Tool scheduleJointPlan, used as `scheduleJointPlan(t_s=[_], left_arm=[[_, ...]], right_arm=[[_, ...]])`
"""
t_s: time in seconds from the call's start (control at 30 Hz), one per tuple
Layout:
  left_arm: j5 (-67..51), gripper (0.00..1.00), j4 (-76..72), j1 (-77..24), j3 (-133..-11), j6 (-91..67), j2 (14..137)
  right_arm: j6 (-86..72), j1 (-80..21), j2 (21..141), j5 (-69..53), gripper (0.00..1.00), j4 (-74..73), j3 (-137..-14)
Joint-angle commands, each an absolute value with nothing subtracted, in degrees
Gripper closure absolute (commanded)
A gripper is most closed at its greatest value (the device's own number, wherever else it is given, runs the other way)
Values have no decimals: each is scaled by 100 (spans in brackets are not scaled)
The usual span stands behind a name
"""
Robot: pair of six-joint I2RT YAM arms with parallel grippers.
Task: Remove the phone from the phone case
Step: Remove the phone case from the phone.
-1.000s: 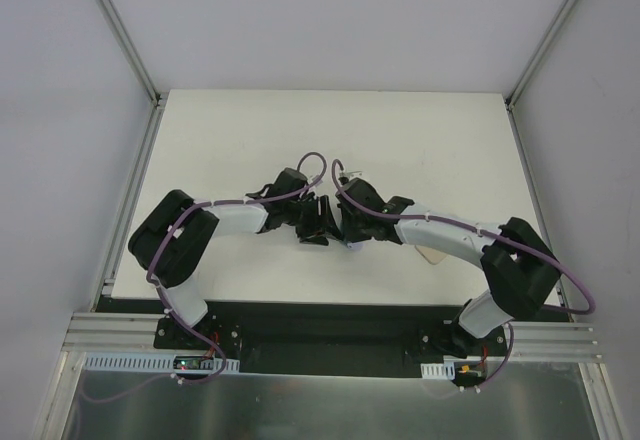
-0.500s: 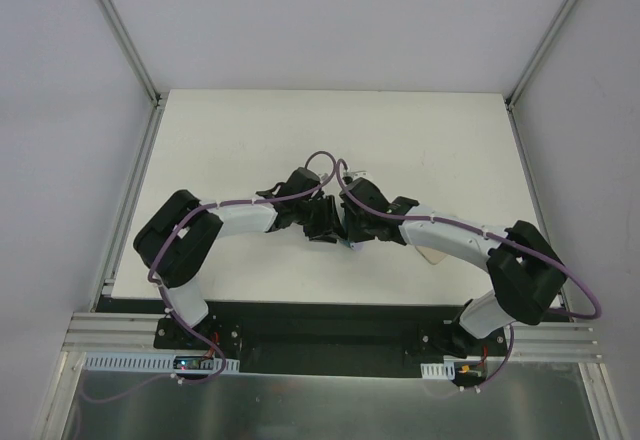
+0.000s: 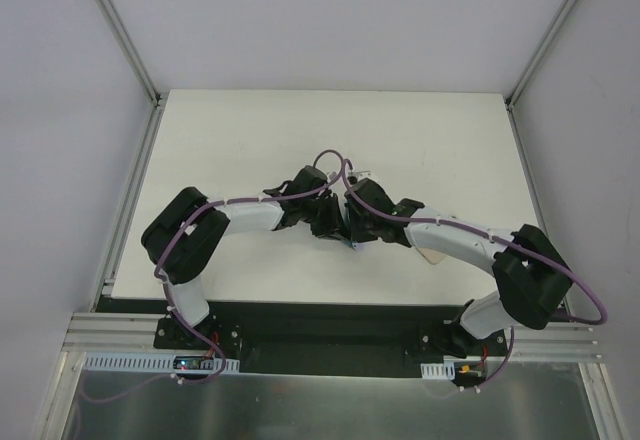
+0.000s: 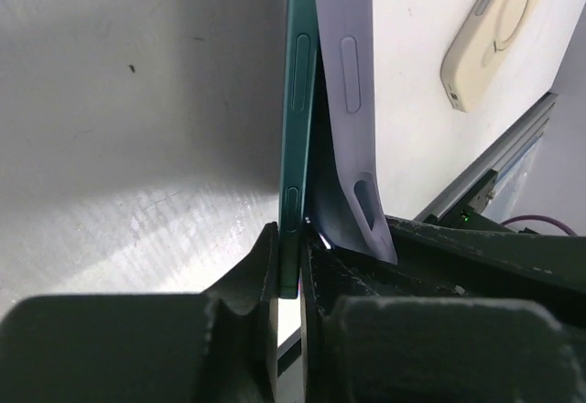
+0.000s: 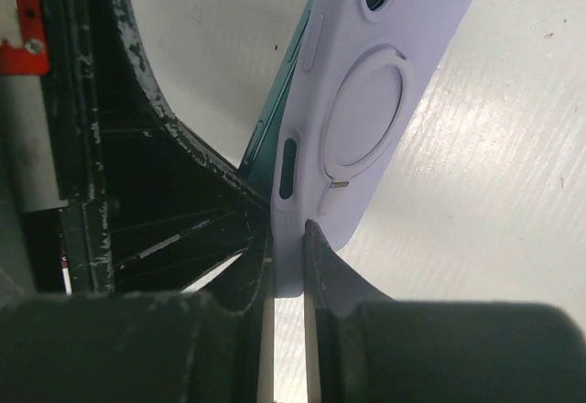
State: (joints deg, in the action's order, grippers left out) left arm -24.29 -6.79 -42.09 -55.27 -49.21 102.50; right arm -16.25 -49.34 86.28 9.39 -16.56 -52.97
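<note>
Inside the left claw (image 4: 291, 249), one end of the phone (image 4: 298, 101) is hidden.

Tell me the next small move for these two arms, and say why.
Probably pull the two grippers slightly further apart, peeling the case off the phone's far end. The left gripper is shut on the green phone and the right gripper on the lavender case. Near the fingers, the phone and case stand apart in a wedge. At the far end they are together.
</note>
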Motion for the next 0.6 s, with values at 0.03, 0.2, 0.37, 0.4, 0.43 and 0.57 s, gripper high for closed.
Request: scheduleJointPlan(t_s=[0.03, 0.2, 0.37, 0.4, 0.43, 0.57], left_arm=[[-2101, 100, -1468, -4254, -5713, -5124, 10345], [-2057, 100, -1398, -4236, -5607, -5010, 9977], [-2521, 100, -949, -4078, -5722, -4861, 9677], [-2670, 100, -854, -4043, -5748, -4826, 9572], [-3020, 100, -792, -3973, -5765, -4747, 9536], [-3962, 100, -46, -3850, -6300, -4255, 9615]], right_arm=[[-1986, -4940, 8473, 53, 99, -1705, -5001], [-1978, -4703, 8052, 79, 99, -1845, -4642], [-1890, -4316, 7586, 202, 98, -2170, -4544], [-1864, -4246, 7498, 246, 99, -2284, -4527], [-1837, -4184, 7323, 272, 99, -2329, -4457], [-1574, -3815, 7049, 605, 99, -2715, -4456]])
